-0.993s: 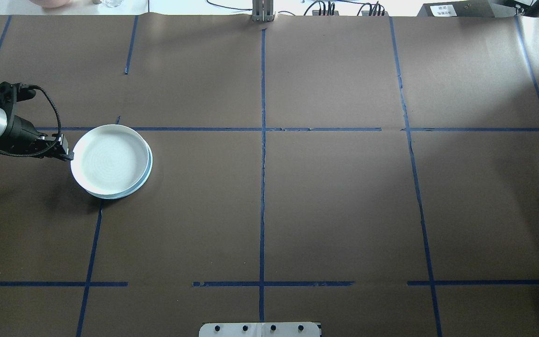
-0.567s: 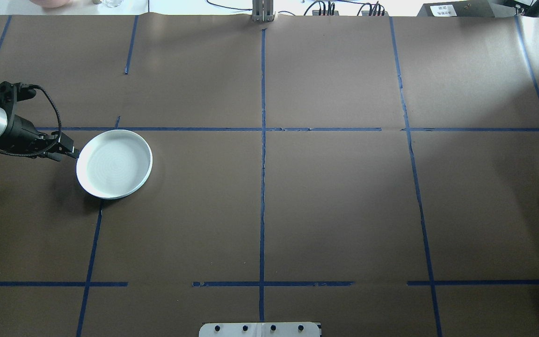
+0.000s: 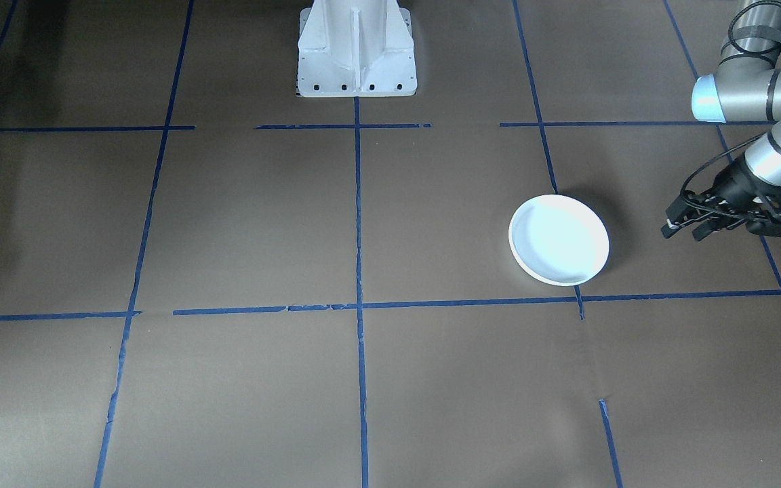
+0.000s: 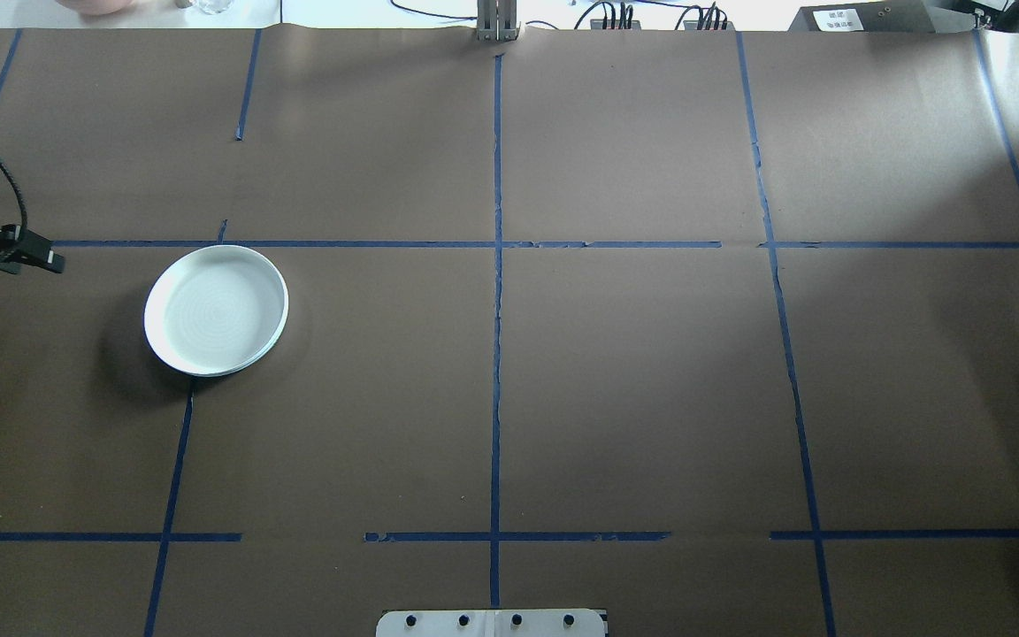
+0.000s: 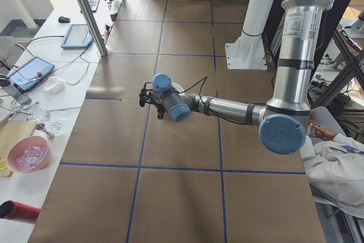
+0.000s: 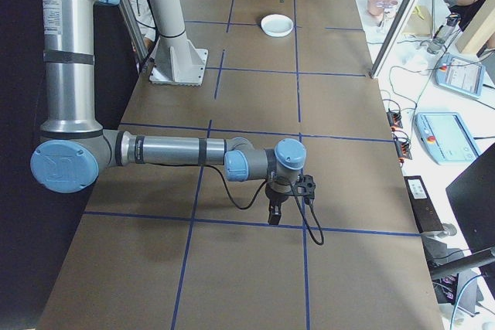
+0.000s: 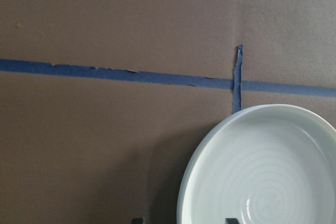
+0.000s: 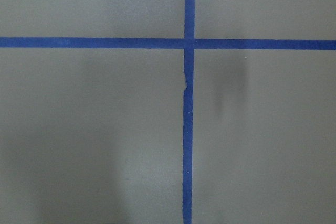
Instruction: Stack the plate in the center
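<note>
Pale bluish-white plate (image 4: 216,310), rim the same colour, flat on table's left.

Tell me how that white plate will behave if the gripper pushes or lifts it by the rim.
The plate looks rigid and glazed, so probably slippery in a rim pinch. Sitting flat and shallow on the paper-covered table, it should slide rather than tip. Likely ceramic, so breakable if dropped.

The surface (image 4: 633,372) is covered in brown paper and is divided into rectangles by lines of blue tape (image 4: 496,354). A patch of brighter light is seen at its far right corner (image 4: 1018,106). Along one long side a white side table (image 5: 62,55) is set, on which tablets (image 5: 78,35), cables, a pink bowl (image 5: 27,157) and a red cylinder (image 5: 17,211) are laid. A metal post (image 5: 86,9) is fixed at its edge.
</note>
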Robot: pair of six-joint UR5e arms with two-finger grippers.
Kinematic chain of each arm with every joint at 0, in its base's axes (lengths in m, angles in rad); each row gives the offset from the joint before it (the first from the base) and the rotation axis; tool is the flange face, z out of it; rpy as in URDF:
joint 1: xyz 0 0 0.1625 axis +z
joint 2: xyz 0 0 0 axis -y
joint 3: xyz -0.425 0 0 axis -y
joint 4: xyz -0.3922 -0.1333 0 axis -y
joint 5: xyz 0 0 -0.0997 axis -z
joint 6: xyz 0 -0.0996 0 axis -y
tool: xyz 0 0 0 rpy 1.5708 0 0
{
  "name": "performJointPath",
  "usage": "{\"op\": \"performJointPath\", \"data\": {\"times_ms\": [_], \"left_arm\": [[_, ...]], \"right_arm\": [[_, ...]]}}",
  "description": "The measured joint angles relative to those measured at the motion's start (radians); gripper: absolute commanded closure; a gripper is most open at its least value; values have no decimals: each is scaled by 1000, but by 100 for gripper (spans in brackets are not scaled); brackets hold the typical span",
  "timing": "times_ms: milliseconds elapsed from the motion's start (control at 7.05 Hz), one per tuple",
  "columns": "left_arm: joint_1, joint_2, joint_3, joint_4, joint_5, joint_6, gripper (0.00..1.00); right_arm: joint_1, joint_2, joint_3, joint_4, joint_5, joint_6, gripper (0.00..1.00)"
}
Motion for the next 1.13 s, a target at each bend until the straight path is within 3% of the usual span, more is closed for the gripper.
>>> {"op": "performJointPath", "data": {"times_ms": [284,426,567,709,1135], "left_arm": [[-181,17,22,191,-6,363,27],[-271,19,50,256,-25,488,21],[-346,19,92,282,-70,547,0],[-398,15,128,289,-105,567,0],[-429,17,153,300,-127,570,0]], "right_arm": [[0,0,0,0,0,0,0],[0,0,0,0,0,0,0],[0,0,0,0,0,0,0],[0,0,0,0,0,0,0],[0,0,0,0,0,0,0]]}}
